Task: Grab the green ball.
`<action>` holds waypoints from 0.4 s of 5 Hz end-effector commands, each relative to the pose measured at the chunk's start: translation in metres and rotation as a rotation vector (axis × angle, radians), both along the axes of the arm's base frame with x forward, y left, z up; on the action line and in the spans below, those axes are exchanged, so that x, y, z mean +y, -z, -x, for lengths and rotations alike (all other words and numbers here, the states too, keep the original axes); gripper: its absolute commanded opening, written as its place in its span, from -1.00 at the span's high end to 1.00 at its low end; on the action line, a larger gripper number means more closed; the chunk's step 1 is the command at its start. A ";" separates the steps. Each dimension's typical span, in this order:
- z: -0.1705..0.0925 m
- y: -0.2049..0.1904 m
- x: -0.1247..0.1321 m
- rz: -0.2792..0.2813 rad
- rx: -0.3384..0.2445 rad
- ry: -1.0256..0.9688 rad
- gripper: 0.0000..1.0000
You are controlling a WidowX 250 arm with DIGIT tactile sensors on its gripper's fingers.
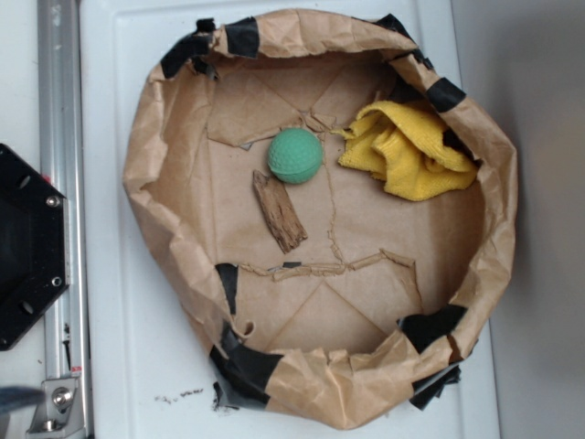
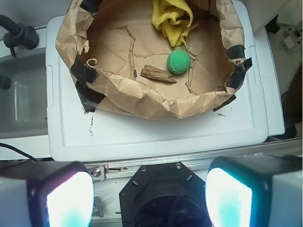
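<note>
A: Where is the green ball [image 1: 295, 155]?
B: Upper centre of the exterior frame, inside the paper basket [image 1: 164, 119], just beside the wood chunk [image 1: 279, 211].
A: And the gripper [image 2: 149, 198]?
B: Jaws released, holding nothing. The ball looks light and may roll; take it across the middle.

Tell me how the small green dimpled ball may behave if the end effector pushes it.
The small mint-green dimpled ball is round, so it would probably roll. The brown wood chunk close beside it may block it that way. Its matte dimples suggest fair grip.
</note>
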State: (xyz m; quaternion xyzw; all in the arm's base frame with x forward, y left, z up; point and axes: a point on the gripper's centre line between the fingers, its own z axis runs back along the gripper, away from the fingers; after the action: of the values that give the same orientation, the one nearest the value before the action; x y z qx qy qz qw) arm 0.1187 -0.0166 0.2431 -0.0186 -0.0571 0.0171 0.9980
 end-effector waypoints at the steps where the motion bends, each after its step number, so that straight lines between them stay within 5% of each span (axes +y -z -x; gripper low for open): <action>1: 0.000 0.000 0.000 0.000 0.000 0.000 -1.00; 2: -0.048 0.032 0.023 -0.021 -0.060 -0.150 -1.00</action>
State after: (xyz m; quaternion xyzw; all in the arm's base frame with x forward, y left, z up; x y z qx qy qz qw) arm 0.1655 0.0040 0.2046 -0.0034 -0.0743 0.0871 0.9934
